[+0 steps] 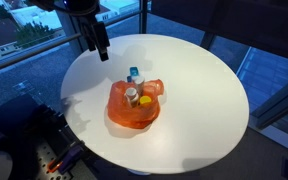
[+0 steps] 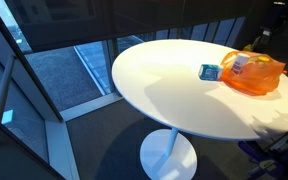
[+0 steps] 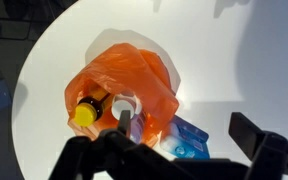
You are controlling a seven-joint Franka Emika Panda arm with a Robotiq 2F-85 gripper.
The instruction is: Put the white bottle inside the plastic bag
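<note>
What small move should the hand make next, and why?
Probably just lift the hand a little further away and stop. The white bottle already seems to sit inside the orange bag, beside a yellow-capped bottle. The hand is open, holds nothing, and hangs above the table.

A round white table [image 1: 199, 95] on one pedestal carries an orange plastic bag [image 1: 132, 110] near its middle; a small blue packet [image 2: 210, 71] lies just beside the bag
</note>
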